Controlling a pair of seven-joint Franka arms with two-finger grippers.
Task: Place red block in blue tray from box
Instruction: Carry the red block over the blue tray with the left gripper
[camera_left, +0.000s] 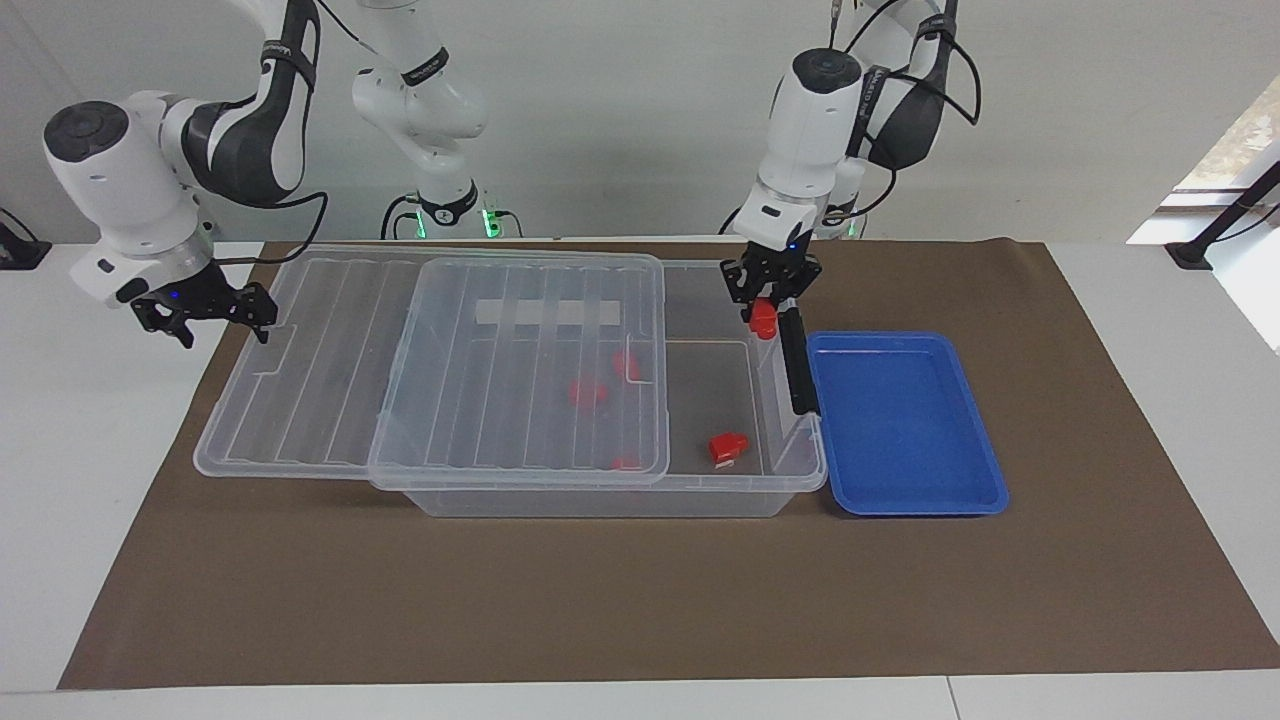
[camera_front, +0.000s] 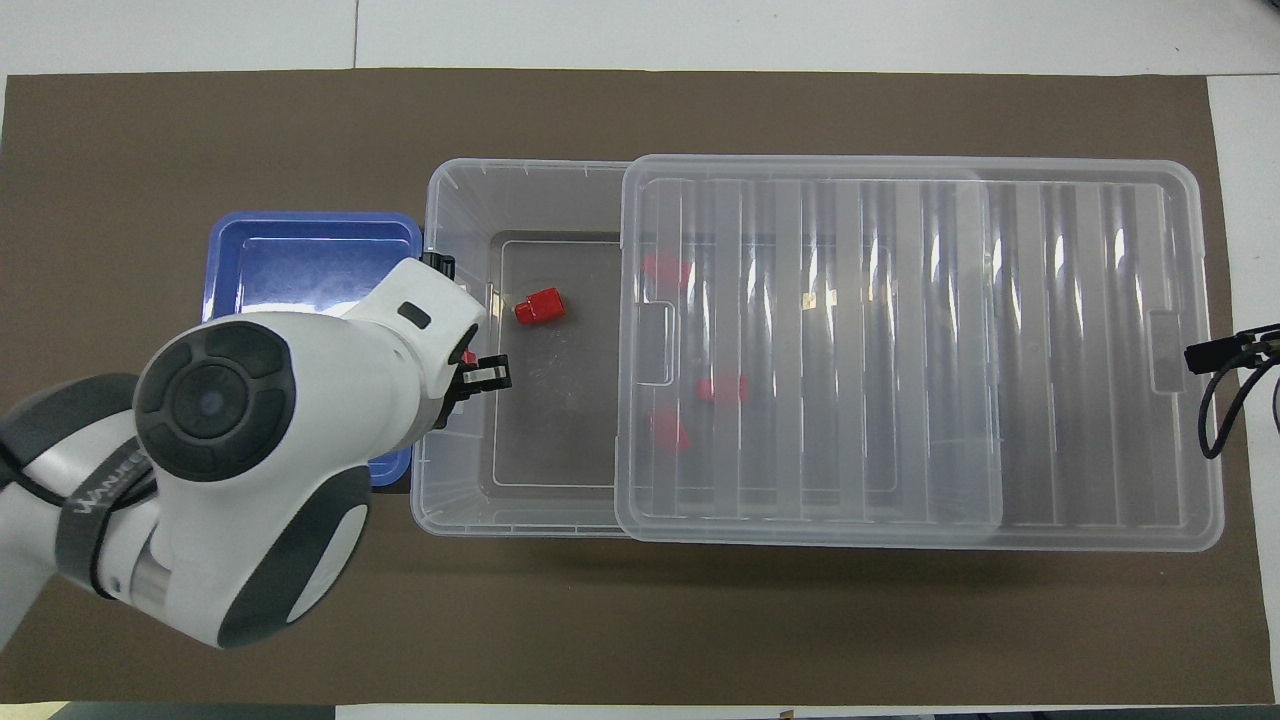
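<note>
Facing view shows the left gripper (camera_left: 765, 300) clamped on the red block (camera_left: 764, 318), raised over the box (camera_left: 745, 495) end beside the blue tray (camera_left: 905, 500). Carrying step; next, move over the tray, lower, release. Right gripper (camera_left: 215, 318) waits, spread wide, at the lid's (camera_left: 330, 350) end.

- In the overhead view the left arm's wrist covers much of the blue tray (camera_front: 300, 250).
- The red block (camera_front: 468, 356) shows there only as a sliver.
- Three red shapes (camera_left: 588, 392) under the lid (camera_left: 520, 360) are blurred.
</note>
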